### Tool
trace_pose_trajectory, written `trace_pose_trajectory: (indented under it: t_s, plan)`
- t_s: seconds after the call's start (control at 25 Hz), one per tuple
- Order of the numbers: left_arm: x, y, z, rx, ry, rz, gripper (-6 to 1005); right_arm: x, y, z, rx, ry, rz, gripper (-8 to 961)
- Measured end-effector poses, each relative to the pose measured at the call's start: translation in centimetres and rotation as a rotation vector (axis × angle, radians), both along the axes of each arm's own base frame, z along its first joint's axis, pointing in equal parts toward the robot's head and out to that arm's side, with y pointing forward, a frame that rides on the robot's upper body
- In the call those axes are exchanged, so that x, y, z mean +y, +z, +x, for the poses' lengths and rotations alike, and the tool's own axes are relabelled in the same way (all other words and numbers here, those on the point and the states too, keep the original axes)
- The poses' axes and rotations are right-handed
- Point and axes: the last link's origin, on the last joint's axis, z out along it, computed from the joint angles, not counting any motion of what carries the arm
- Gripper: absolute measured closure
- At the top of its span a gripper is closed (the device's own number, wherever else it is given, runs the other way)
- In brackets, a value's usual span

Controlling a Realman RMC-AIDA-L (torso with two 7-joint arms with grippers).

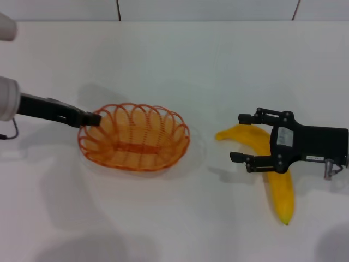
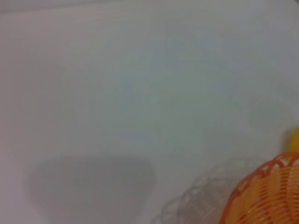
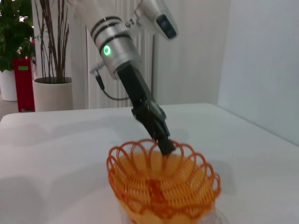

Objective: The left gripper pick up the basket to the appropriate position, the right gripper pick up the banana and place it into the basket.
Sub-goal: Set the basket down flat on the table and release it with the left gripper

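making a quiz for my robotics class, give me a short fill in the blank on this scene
1. The left gripper grips the ____ of the basket.
2. The right gripper hovers over the ____, fingers open.
3. The basket's wire is ____ in colour.
4. Inside the basket there is ____.

Missing words: rim; banana; orange; nothing

Orange wire basket (image 1: 134, 137), looped scalloped rim, see-through weave over white. Bright yellow banana (image 1: 275, 173), plain and smooth, no visible spots. Black left gripper (image 1: 89, 118) on a black forearm, silver-grey above with a lit green ring. Black right gripper (image 1: 241, 137), boxy black body bearing a white label. White table (image 1: 174, 60), unpatterned, soft grey shadows. Green plants, red stand and cream pot beyond.
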Motion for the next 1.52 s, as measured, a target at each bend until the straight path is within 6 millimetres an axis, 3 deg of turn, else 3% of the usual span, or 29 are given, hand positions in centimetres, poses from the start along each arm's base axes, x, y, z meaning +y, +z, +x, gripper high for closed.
trace_pose_trajectory:
  t_s: [0.32, 0.6, 1.52]
  plan:
    - [0.8, -1.7, 1.7, -0.007, -0.006, -0.041, 952, 0.2, -0.1, -0.3, 0.005, 0.008, -0.003, 91]
    - [0.4, -2.8, 1.6, 0.001, 0.038, -0.078, 948, 0.4, -0.1, -0.5, 0.008, 0.011, -0.001, 91]
    - [0.9, -3.0, 1.4, -0.006, 0.072, -0.035, 923, 0.4, -0.2, -0.6, 0.008, 0.014, -0.002, 91]
